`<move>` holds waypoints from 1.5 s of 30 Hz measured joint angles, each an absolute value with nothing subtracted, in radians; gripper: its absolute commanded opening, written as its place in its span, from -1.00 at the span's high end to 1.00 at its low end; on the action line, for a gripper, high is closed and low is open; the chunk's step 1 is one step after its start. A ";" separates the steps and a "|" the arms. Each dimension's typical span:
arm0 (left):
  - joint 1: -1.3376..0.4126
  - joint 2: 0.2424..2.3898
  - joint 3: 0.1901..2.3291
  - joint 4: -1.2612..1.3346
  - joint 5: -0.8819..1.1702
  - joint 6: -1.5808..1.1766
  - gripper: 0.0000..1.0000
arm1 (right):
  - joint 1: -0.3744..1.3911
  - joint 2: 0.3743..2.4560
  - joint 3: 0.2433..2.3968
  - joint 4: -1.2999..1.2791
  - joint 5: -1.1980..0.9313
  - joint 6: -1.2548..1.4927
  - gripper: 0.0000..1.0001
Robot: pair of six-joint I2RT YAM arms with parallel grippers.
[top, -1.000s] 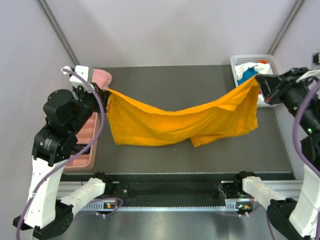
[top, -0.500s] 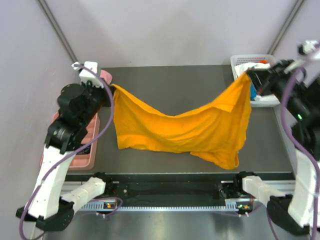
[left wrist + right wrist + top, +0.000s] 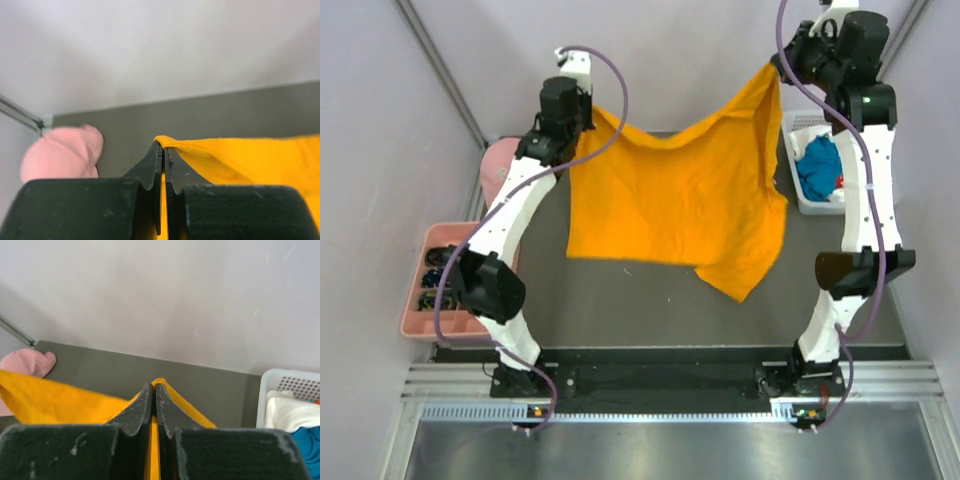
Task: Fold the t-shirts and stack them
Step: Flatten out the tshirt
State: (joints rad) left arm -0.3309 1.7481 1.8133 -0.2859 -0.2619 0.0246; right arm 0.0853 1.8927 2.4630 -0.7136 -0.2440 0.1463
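The orange-yellow t-shirt (image 3: 670, 200) hangs spread in the air between my two raised arms, its lower edge near the table. My left gripper (image 3: 588, 108) is shut on its upper left corner, seen pinched in the left wrist view (image 3: 164, 146). My right gripper (image 3: 778, 62) is shut on its upper right corner, seen pinched in the right wrist view (image 3: 154, 385). A teal-blue t-shirt (image 3: 818, 168) lies in the white basket (image 3: 790, 150) at the right, and a white t-shirt (image 3: 290, 412) lies in it too.
A pink cap (image 3: 500, 165) lies at the table's far left, also in the left wrist view (image 3: 60, 155). A pink tray (image 3: 418, 290) sits off the table's left edge. The dark table (image 3: 650, 300) lies below the shirt.
Both arms have come down a little and swung toward the back wall, with the orange-yellow shirt still hanging stretched between them.
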 measured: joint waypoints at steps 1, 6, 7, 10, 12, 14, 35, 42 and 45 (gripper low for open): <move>-0.327 1.754 1.843 -0.285 -0.261 0.031 1.00 | 0.081 1.879 2.452 -0.701 -0.253 0.140 1.00; -0.323 1.579 1.801 -0.252 -0.246 0.031 1.00 | 0.066 1.645 2.198 -0.593 -0.293 0.132 1.00; -0.324 1.504 1.763 -0.248 -0.242 0.028 1.00 | 0.065 1.591 2.165 -0.578 -0.303 0.133 1.00; -0.324 1.266 1.651 -0.237 -0.233 0.008 1.00 | 0.065 1.414 2.070 -0.518 -0.332 0.137 1.00; -0.324 1.108 1.570 -0.233 -0.234 -0.014 1.00 | 0.065 1.285 1.975 -0.472 -0.347 0.150 1.00; -0.324 0.968 1.488 -0.237 -0.234 -0.042 1.00 | 0.064 1.126 1.798 -0.401 -0.367 0.174 1.00; -0.338 0.890 0.753 -0.492 -0.163 -0.483 1.00 | 0.089 0.850 0.759 -0.321 -0.492 0.431 1.00; -0.338 0.889 0.753 -0.519 -0.182 -0.513 1.00 | 0.092 0.845 0.762 -0.415 -0.466 0.420 1.00; -0.338 0.891 0.739 -0.527 -0.183 -0.547 1.00 | 0.092 0.845 0.762 -0.476 -0.445 0.421 1.00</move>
State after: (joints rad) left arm -0.3378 0.8913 0.7387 -0.5266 -0.1829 -0.5472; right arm 0.0917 0.8448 0.7616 -0.4763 -0.4454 0.4210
